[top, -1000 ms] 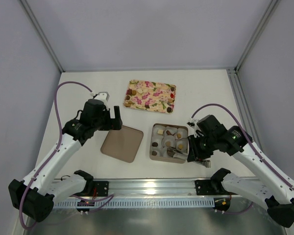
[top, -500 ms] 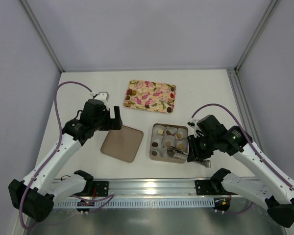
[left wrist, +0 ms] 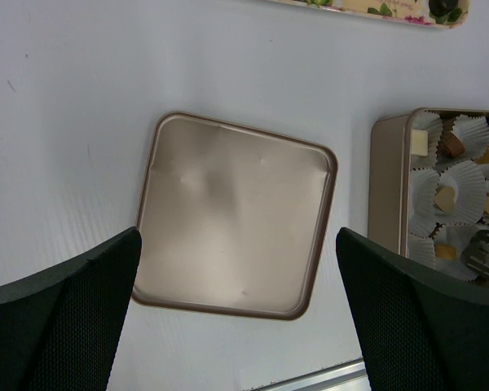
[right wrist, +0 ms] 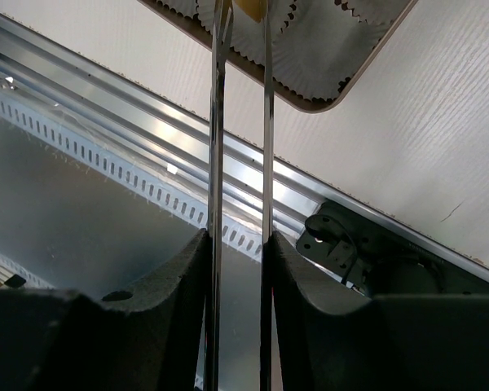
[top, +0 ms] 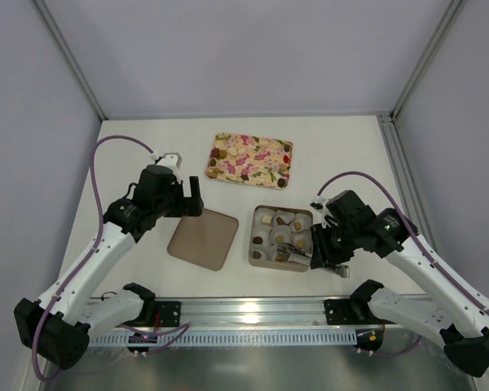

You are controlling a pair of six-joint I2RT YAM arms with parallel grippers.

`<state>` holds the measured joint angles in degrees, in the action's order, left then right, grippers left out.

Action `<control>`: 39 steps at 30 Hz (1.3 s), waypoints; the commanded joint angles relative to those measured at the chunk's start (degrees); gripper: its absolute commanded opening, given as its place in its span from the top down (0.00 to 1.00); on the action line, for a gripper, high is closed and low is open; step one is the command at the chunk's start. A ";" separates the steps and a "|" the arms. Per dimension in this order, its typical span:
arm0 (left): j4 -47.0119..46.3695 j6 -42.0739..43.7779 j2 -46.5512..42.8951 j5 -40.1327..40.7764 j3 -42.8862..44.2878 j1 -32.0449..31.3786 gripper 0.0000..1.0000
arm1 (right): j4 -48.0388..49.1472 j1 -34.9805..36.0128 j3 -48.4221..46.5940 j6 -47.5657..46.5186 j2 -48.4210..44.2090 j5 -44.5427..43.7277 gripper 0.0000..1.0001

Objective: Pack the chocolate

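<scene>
- Chocolate (left wrist: 450, 145): brown and golden pieces sit in white paper cups (left wrist: 466, 181) inside the box (left wrist: 386, 183), just ahead of the right jaws. More pieces lie on the floral tray (top: 253, 156), well beyond both sets of jaws.
- Right jaws: closed on a pair of metal tongs (right wrist: 266, 122), whose blades run forward over the near corner of the box.
- Golden piece (right wrist: 248, 6): shows between the tong tips; cannot tell whether it is pinched.
- Left jaws: spread wide, holding nothing, above the tabletop (left wrist: 81, 98).
- Lid (left wrist: 236, 216): flat on the tabletop, below and between the left jaws; the box lies off to their right, apart from the lid.
</scene>
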<state>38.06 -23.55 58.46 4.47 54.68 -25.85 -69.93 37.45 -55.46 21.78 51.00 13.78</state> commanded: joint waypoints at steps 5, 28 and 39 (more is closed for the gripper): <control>-0.36 0.08 -0.71 0.54 1.66 0.18 0.00 | 1.73 0.34 -3.60 0.19 0.06 -1.65 0.63; -0.53 0.44 0.43 -1.74 2.10 0.18 0.00 | 17.36 -27.68 -22.23 -8.34 19.02 -6.30 0.63; -0.71 0.17 0.61 -2.89 2.02 0.18 0.00 | 36.61 -36.13 -22.32 -6.05 36.79 -17.38 0.63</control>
<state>38.06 -23.55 59.24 2.39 54.70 -25.85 -42.70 2.20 -76.31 15.16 85.58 1.28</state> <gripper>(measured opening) 0.996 0.375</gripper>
